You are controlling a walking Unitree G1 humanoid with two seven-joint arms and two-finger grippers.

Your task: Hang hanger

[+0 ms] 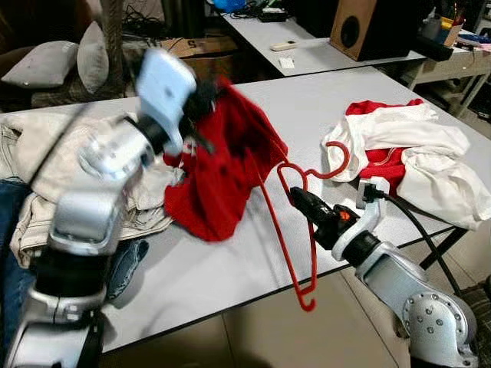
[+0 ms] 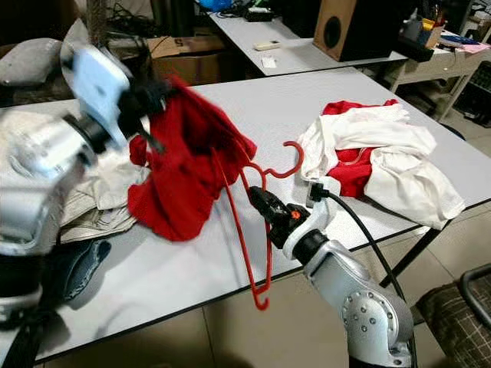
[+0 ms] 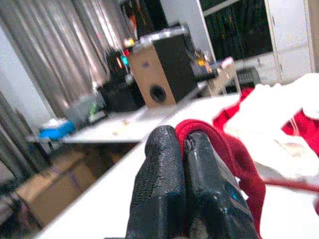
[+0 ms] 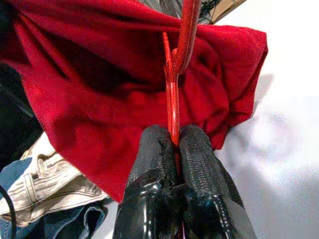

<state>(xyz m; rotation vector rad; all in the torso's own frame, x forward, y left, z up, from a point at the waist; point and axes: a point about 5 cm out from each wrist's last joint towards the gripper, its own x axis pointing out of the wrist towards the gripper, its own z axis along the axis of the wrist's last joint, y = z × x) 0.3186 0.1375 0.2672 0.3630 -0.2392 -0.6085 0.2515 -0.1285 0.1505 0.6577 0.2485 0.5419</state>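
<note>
A red plastic hanger stands tilted over the grey table, its hook pointing toward the far right. My right gripper is shut on the hanger near its neck; in the right wrist view the fingers pinch the red bar. A red garment hangs partly over the hanger's upper arm. My left gripper is raised above the table and shut on the garment's top edge; the left wrist view has red cloth pinched beside its fingers.
A heap of red and white clothes lies at the table's right. Beige and denim clothes pile up at the left edge. Behind stand a second table with a wooden speaker, a cardboard box and cushions.
</note>
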